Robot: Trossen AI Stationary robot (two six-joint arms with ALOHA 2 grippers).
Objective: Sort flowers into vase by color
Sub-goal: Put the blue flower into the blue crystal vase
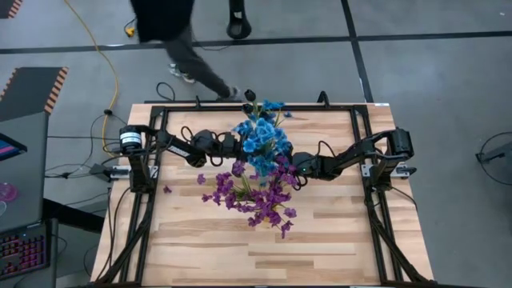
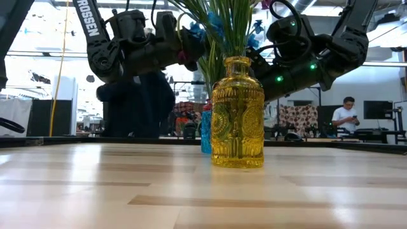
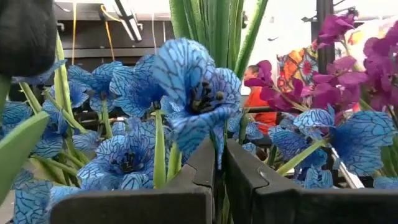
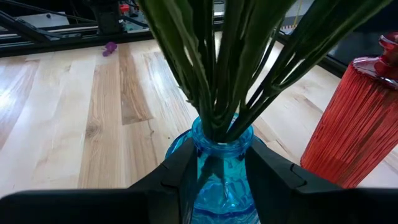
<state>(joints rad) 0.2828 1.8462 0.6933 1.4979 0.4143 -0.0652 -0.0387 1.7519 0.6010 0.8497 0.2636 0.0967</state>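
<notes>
Blue flowers point(image 1: 260, 138) stand in a blue glass vase point(image 4: 222, 146) at mid-table. Purple flowers point(image 1: 258, 196) fill a yellow vase point(image 2: 237, 117) toward the near edge. The blue vase point(image 2: 205, 132) shows partly behind the yellow one. My left gripper point(image 1: 238, 146) reaches in from the left at bloom height and is shut on a blue flower point(image 3: 196, 93). My right gripper point(image 4: 222, 169) comes from the right point(image 1: 294, 165) and is part open around the blue vase's neck. A dark bud point(image 1: 250, 95) sticks out toward the far edge. My left gripper pinches a thin green stem point(image 3: 219, 194) of the blue flower between its two fingers, coming level from the table's left. The bloom stands just past the fingertips among the other blue blooms. My right gripper has the blue vase's neck point(image 4: 222, 158), just under the rim, between its two fingers point(image 4: 180, 177). It comes slanting down from the table's right. The vase stands upright on the table with its green stems fanning out above the fingers.
A red ribbed vase point(image 4: 367, 118) stands close beside the blue one. A loose purple petal point(image 1: 167, 190) lies on the left of the table. A person point(image 1: 172, 44) walks past the far edge. Bare wood lies along the near half point(image 1: 264, 256).
</notes>
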